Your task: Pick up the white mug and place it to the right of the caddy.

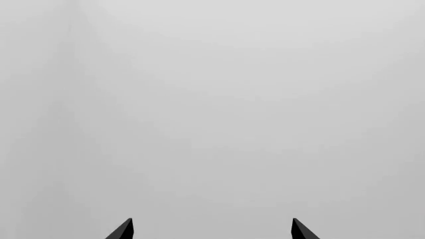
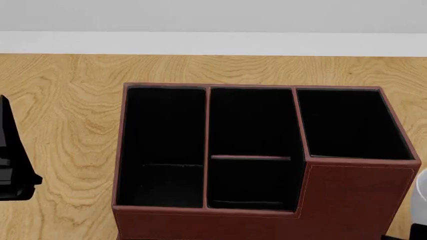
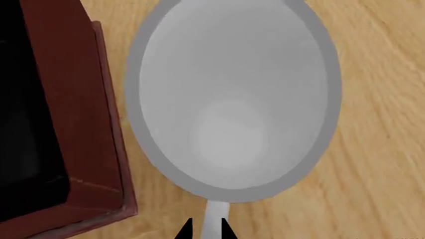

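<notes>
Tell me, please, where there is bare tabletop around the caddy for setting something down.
Bare wood lies left of the caddy, out to the left gripper, and behind it, up to the table's far edge. On the right it is crowded: the white mug sits beside the caddy wall, its handle between the right gripper's fingertips.

From my head, the white mug (image 2: pixel 421 200) is showing only as a sliver, cut off at the right edge. The caddy (image 2: pixel 347 192) is losing its near base below. My right claw (image 3: pixel 206 231) is showing only its tips, and my left claw (image 1: pixel 212 230) much more.
</notes>
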Robot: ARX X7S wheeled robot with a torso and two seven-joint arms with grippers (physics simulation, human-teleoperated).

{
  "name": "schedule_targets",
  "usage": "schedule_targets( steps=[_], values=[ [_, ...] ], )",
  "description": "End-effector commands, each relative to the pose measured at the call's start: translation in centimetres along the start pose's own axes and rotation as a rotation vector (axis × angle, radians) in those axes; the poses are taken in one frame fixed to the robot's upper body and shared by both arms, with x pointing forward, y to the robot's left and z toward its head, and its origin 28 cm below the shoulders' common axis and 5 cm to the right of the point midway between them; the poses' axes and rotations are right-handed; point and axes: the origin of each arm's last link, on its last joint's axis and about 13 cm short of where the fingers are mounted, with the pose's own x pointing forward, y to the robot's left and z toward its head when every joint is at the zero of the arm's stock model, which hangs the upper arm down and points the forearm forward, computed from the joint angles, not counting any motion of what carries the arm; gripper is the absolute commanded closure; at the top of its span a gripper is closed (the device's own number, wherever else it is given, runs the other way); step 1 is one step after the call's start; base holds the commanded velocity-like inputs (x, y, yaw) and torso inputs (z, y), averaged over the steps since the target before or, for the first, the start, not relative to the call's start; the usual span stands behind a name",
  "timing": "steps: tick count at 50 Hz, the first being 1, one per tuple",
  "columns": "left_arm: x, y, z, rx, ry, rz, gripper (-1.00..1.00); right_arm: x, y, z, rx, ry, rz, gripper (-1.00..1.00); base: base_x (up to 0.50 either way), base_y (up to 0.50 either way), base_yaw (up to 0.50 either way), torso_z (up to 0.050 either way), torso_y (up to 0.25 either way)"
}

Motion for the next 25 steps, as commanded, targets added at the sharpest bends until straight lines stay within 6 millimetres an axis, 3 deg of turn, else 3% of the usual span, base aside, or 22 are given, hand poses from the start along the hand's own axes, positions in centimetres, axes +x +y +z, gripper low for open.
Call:
schedule_targets(
  steps=[1, 25],
  values=[
    [0.0, 0.0, -0.1, 0.0, 0.0, 0.002, -1.0, 0.8, -0.2, -0.1, -0.008, 0.007, -0.015, 1.0, 0.0, 0.0, 0.0, 0.0, 0.0],
    [0.0, 0.1, -0.1, -0.003, 0.0, 0.001, -1.0, 2.3, -0.1, -1.3, 0.004, 0.037, -0.003, 1.0, 0.0, 0.0, 0.0, 0.0, 0.0]
  ],
)
